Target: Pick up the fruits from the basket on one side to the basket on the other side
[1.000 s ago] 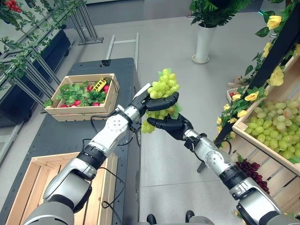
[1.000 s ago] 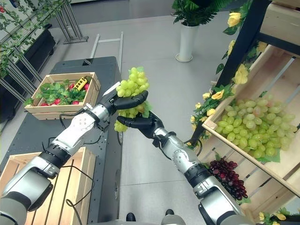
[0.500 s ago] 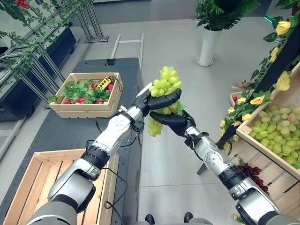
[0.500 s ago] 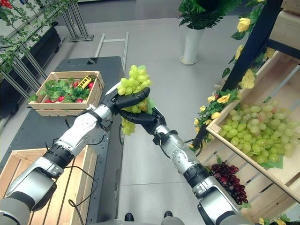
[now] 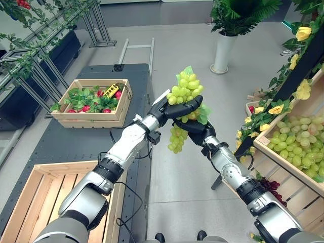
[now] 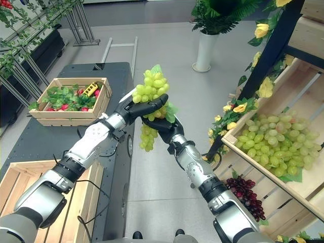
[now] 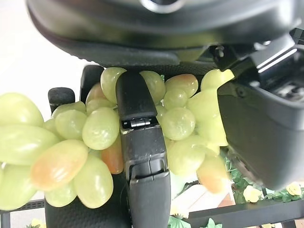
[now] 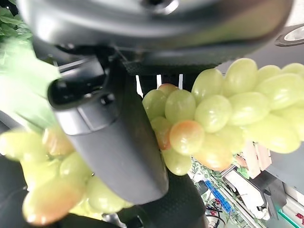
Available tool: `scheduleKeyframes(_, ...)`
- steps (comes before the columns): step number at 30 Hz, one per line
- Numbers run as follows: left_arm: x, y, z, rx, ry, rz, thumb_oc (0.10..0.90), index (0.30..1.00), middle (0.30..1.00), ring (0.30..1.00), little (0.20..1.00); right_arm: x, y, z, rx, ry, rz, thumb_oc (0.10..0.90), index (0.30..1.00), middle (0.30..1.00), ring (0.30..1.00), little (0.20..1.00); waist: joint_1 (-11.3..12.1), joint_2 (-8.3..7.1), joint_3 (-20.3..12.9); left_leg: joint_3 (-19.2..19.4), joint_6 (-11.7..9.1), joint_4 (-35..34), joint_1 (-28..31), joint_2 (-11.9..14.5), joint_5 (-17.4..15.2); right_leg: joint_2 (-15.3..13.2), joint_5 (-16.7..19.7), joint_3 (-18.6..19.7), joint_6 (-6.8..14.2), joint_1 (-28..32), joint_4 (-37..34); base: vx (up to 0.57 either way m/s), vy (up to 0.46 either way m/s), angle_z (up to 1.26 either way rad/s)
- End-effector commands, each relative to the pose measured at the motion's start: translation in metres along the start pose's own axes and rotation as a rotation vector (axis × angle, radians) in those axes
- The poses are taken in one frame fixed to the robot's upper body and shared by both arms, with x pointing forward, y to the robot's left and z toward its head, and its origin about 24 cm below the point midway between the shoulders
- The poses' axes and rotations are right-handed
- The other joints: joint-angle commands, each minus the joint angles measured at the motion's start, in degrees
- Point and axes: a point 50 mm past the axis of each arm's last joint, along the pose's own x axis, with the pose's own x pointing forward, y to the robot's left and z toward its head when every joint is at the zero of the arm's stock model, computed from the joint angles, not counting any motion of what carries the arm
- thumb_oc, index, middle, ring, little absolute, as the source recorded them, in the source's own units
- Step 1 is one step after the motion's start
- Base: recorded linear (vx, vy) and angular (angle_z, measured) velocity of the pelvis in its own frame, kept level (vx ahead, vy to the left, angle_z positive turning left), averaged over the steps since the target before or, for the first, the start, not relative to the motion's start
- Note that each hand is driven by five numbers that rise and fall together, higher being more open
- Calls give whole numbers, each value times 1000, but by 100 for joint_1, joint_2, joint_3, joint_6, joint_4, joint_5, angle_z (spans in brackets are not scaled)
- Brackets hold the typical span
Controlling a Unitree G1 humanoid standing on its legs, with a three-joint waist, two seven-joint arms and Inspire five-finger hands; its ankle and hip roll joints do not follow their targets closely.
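Holding item: green grape bunch (image 5: 186, 96), raised in mid-air over the grey floor (image 5: 177, 45), between the dark desk (image 5: 66, 142) and the slanted wooden crate (image 5: 304, 172) on the robot's right.
Left hand (image 5: 169, 107): fingers curled over the bunch's upper part; its wrist view shows a finger (image 7: 137, 123) pressed across the grapes.
Right hand (image 5: 195, 126): cupped under the bunch from below, thumb and fingers curled against the grapes; lower grapes hang free beside it.
Hidden: the bunch's stem, covered by both hands.
Desk: empty wooden basket (image 5: 45, 202) near, cut off by the frame edge; farther crate (image 5: 91, 101) with leaves, red fruit and a yellow object, print too small to read.
Right crate: loose green grapes (image 5: 298, 136); dark grapes (image 5: 273, 187) below, partly hidden.
Room: white planter (image 5: 223, 45), yellow roses (image 5: 276, 106), metal racks (image 5: 96, 25).
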Motion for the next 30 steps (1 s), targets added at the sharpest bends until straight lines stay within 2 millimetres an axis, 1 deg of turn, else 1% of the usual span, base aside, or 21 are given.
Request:
scheduleKeyframes(1,13,25,29,19,-121,138,800,900,900,900,900,29,64,54,28,-316,229,400,300,300,300,300,-57,10,-687,-103,-168,8,-4,119,-573,-108,-314,-16,-68,-36,47,0,0,0)
scheduleKeyframes(6,8,35,27,78,-111,238,800,900,900,900,900,25,58,56,-9,-327,208,400,300,300,300,300,-83,16,-675,-83,-165,3,-2,123,-577,-105,-308,4,-65,-47,42,-3,4,-3)
scheduleKeyframes(8,3,41,28,142,-121,306,800,900,900,900,900,23,53,56,-28,-326,194,400,300,300,300,300,-95,11,-664,-82,-165,3,-5,120,-575,-101,-298,12,-64,-49,31,-9,7,-6)
scheduleKeyframes(12,-6,54,30,228,-138,424,800,900,900,900,900,17,42,53,-56,-319,164,400,300,300,300,300,-109,-13,-661,-71,-171,3,-17,129,-565,-101,-287,17,-60,-59,17,-3,1,-2)
scheduleKeyframes(14,-15,63,30,265,-159,528,800,900,900,900,900,10,32,48,-91,-303,133,400,300,300,300,300,-134,-37,-648,-55,-175,3,-27,138,-560,-98,-272,35,-54,-75,7,-3,2,-2)
scheduleKeyframes(15,-16,63,30,267,-164,544,800,900,900,900,900,9,31,48,-97,-300,128,400,300,300,300,300,-138,-39,-649,-52,-175,3,-28,139,-560,-98,-271,38,-54,-78,7,0,0,0)
scheduleKeyframes(18,-31,72,27,229,-201,695,800,900,900,900,900,-2,18,39,-138,-274,86,400,300,300,300,300,-183,-71,-609,-33,-177,3,-30,148,-563,-92,-255,74,-47,-101,3,0,0,0)
scheduleKeyframes(23,-50,75,17,148,-239,879,800,900,900,900,900,-18,3,28,-196,-233,35,400,300,300,300,300,-289,-138,-555,28,-185,3,-27,162,-559,-77,-225,148,-36,-139,3,1,1,-1)
scheduleKeyframes(26,-55,74,14,100,-258,935,800,900,900,900,900,-24,-4,25,-241,-209,6,400,300,300,300,300,-367,-171,-528,79,-188,3,-20,174,-566,-61,-210,204,-23,-168,3,7,14,-7)
scheduleKeyframes(30,-57,71,13,48,-276,956,800,900,900,900,900,-34,-14,23,-260,-178,-17,400,300,300,300,300,-469,-203,-511,164,-190,3,2,191,-575,-36,-187,290,-9,-200,3,12,18,-16)
